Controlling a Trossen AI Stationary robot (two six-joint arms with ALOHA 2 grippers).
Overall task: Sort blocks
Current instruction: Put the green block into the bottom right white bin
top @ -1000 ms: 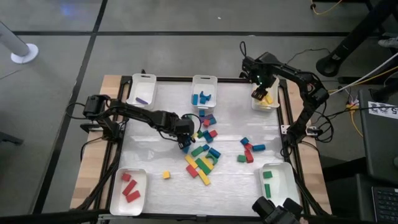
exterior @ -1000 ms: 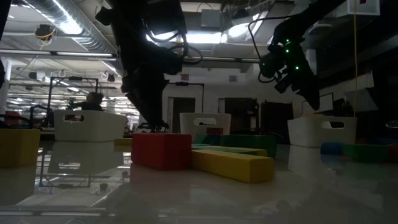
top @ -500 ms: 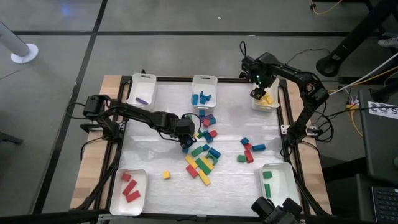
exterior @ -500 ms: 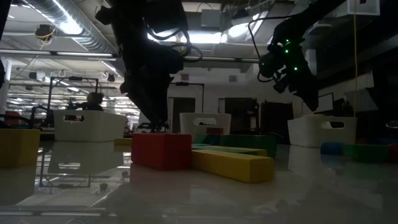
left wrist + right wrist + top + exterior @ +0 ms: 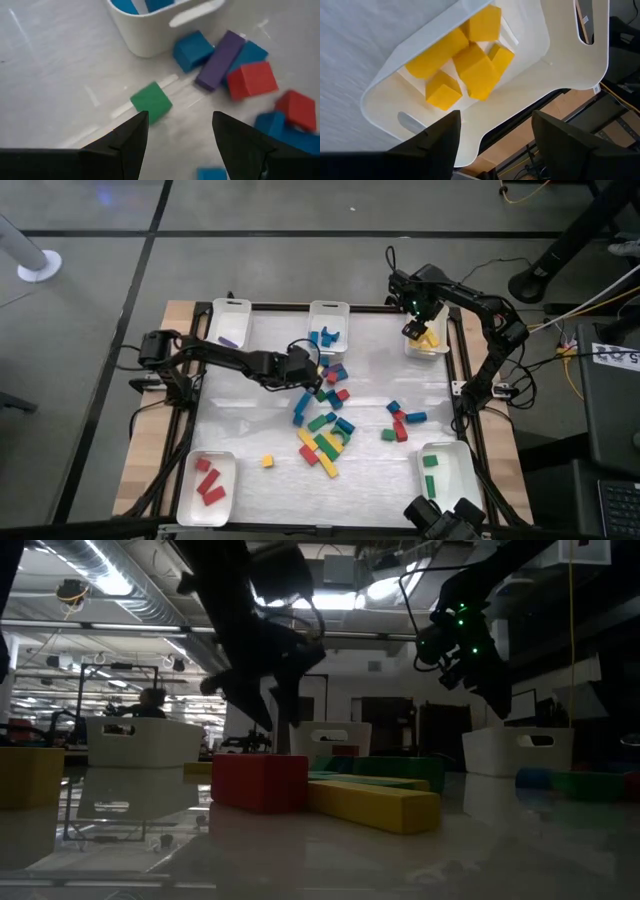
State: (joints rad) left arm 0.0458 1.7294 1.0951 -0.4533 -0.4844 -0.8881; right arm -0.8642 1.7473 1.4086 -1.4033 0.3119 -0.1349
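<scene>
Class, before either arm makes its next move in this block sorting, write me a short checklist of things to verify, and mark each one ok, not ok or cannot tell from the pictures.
1. Left gripper open and holding nothing: ok.
2. Left gripper is over loose blocks: ok; a green cube lies just ahead of its fingertips, beside the blue tray.
3. Right gripper open and holding nothing: ok.
4. Yellow blocks lie inside the yellow tray, none on its rim: ok.
5. Purple bar sorted: not ok; it lies on the table among blue and red blocks.
6. Table pile cleared: not ok.
</scene>
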